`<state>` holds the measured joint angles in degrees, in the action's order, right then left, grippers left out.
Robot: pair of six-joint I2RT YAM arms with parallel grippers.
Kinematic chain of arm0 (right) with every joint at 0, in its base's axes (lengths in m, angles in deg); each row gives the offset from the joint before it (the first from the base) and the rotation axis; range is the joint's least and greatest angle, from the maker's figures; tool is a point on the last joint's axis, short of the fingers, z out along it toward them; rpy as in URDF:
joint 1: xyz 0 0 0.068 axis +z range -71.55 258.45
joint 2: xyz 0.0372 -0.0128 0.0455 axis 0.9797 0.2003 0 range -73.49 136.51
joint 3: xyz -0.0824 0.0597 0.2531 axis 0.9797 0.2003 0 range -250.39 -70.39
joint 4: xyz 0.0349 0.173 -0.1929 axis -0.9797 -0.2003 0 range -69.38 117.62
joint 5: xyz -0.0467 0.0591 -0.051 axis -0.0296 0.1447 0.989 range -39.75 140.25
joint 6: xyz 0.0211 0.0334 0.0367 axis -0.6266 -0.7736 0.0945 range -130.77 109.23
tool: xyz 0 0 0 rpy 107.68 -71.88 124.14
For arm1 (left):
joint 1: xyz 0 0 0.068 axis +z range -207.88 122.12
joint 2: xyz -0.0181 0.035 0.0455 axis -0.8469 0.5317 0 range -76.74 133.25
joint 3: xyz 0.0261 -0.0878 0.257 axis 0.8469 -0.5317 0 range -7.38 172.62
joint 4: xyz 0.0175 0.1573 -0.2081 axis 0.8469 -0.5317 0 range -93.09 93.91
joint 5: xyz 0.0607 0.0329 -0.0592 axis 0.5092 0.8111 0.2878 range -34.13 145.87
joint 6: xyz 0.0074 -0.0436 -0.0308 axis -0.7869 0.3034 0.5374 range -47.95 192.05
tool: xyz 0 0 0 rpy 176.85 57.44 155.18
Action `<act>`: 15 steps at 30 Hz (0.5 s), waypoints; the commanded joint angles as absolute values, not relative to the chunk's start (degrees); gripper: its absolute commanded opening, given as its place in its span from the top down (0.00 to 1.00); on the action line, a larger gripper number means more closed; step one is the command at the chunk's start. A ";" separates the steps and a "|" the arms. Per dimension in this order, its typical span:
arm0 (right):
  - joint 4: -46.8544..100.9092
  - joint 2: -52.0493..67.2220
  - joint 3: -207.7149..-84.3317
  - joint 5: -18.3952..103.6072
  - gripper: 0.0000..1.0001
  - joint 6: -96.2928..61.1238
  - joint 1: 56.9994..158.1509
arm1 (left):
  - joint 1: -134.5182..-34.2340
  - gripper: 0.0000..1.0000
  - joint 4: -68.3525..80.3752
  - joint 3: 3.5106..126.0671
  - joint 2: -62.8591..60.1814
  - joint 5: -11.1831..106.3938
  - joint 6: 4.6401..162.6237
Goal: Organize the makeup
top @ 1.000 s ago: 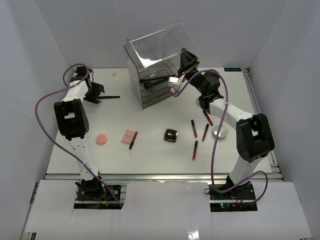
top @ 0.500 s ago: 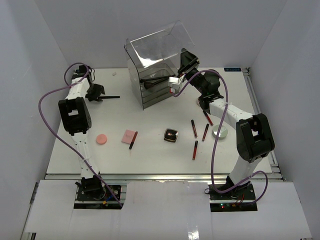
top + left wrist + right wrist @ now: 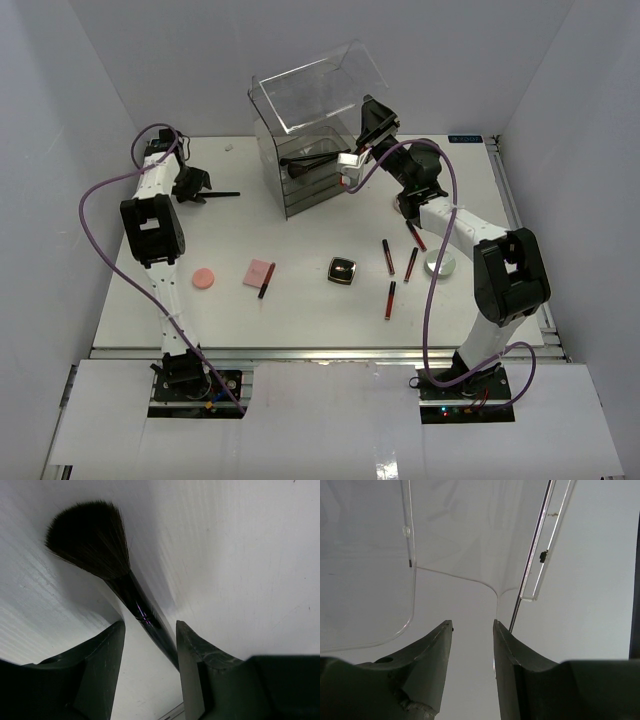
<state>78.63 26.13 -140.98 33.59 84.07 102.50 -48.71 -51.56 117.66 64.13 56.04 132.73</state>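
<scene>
Left gripper [image 3: 150,625], jaws narrow but gapped, straddles the glossy black brush [image 3: 118,578] handle; its soft fanned bristles lie beyond on the matte white surface [image 3: 240,555]. Right gripper [image 3: 472,622], part-open, brackets a clear acrylic lid [image 3: 365,555] edge.

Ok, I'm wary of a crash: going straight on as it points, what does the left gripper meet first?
Probably the black brush: its handle already lies inside the left gripper, with the white table close behind; depth is unclear.

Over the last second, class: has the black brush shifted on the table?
No. The black brush lies where it was, its handle tip the same gap from the acrylic drawer box.
</scene>
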 commanded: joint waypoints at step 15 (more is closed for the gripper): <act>85.54 20.91 -139.04 32.84 0.55 83.02 102.44 | -50.65 0.65 -43.69 93.87 54.88 59.50 116.95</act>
<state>79.05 24.18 -139.07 33.37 83.69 102.50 -49.39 -42.37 102.95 56.53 56.84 123.15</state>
